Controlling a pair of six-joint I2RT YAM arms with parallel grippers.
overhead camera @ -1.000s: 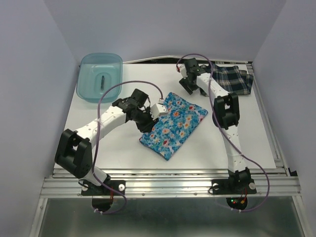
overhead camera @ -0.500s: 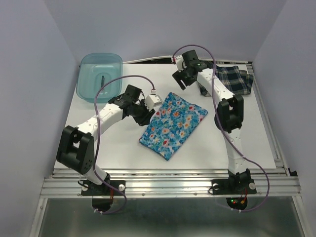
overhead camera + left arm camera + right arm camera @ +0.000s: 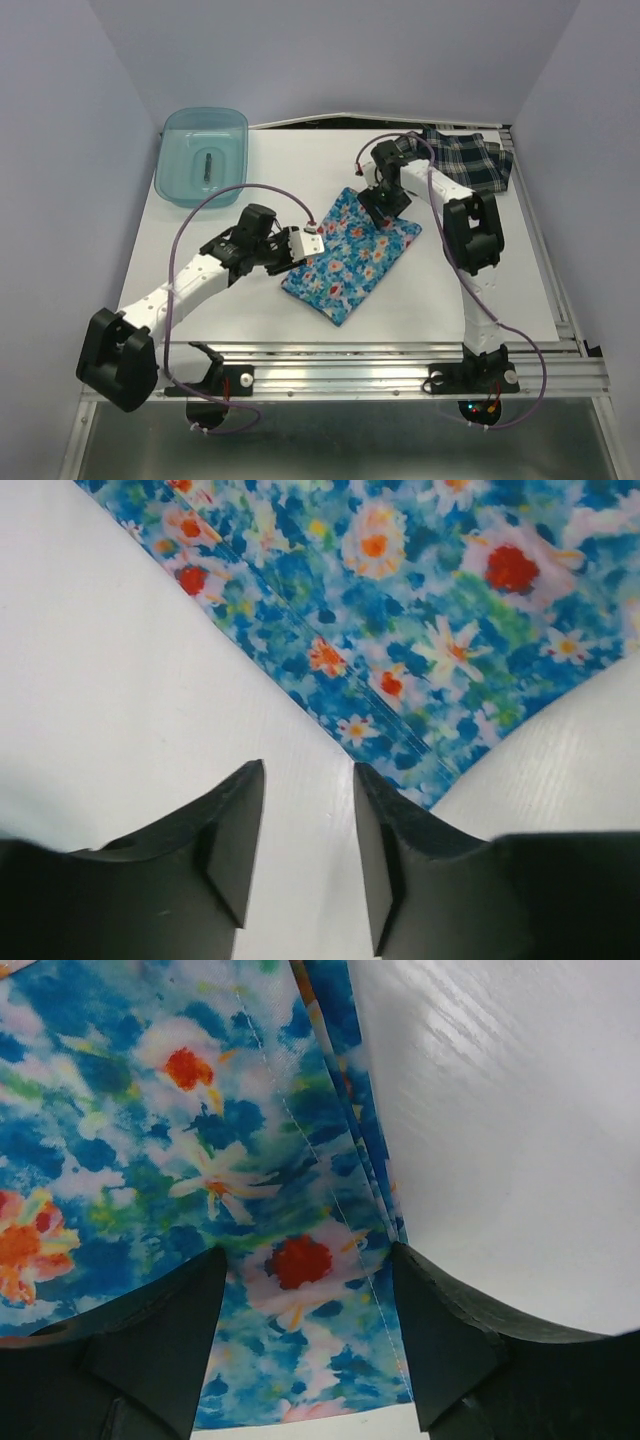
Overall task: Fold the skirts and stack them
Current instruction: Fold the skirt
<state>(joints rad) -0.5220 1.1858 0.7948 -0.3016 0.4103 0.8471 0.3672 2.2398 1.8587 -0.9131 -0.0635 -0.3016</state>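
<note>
The bright blue flowered skirt (image 3: pixel 352 255) lies folded in a slanted strip mid-table. My left gripper (image 3: pixel 311 243) sits at its left edge; in the left wrist view the left gripper (image 3: pixel 308 770) is open over bare white table, with the flowered skirt (image 3: pixel 440 600) just ahead of its tips. My right gripper (image 3: pixel 385 207) is low over the skirt's far corner. Seen from the right wrist, the right gripper (image 3: pixel 308 1252) is open, its jaws astride the flowered skirt (image 3: pixel 150 1110) beside a layered folded edge. The plaid skirt (image 3: pixel 470 160) lies rumpled at the back right.
A translucent teal bin (image 3: pixel 172 170) stands at the back left with a small dark item (image 3: pixel 207 165) inside. The white table (image 3: pixel 230 300) ends at a metal rail along the near side. Grey walls close in on both sides.
The left gripper stayed above the flowered skirt's upper left edge and opened wider. The right gripper swung from the back of the table onto the flowered skirt's far corner.
</note>
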